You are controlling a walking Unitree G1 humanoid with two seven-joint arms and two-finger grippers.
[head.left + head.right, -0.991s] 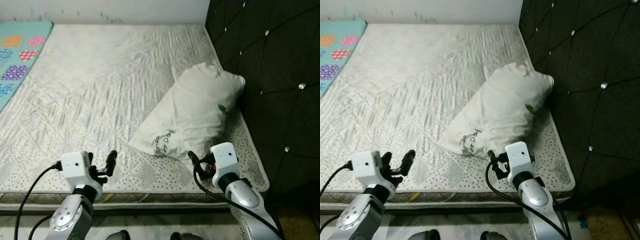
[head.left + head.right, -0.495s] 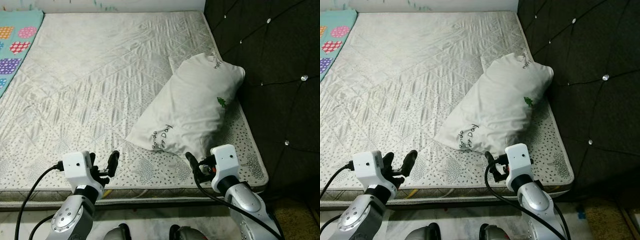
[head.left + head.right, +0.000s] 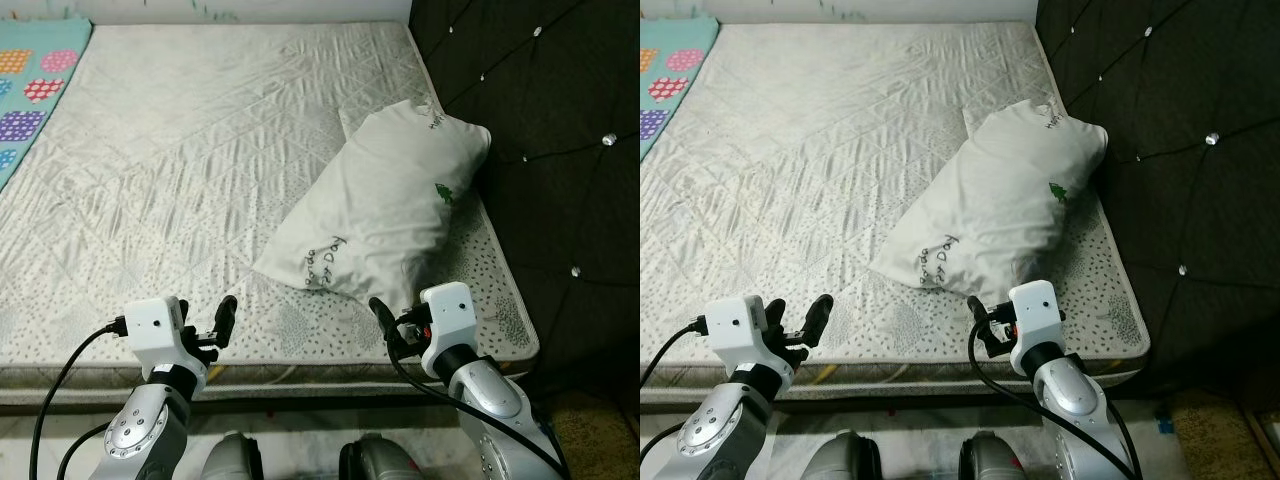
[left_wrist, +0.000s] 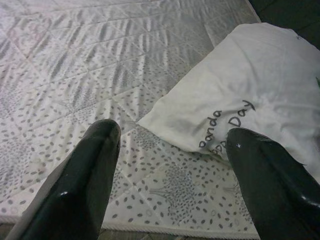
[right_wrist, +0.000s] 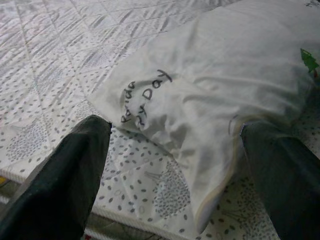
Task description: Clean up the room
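a bare quilted mattress point(image 3: 200, 170) spreads across the head views, its grey-white cover stitched in diamonds, with a band of small dark specks and printed tree shapes along the near edge. the mattress edge shows a piped seam, and below it a darker base. on the robot's right stands a black tufted headboard point(image 3: 560, 150), padded in diamonds and studded with small shiny buttons. at the far left corner lies a teal play mat point(image 3: 30, 90) with coloured patterned circles and squares, touching the mattress side. beyond the mattress runs a pale wall point(image 3: 230, 10). near the headboard's foot, a patch of brownish floor point(image 3: 1210, 440) shows.
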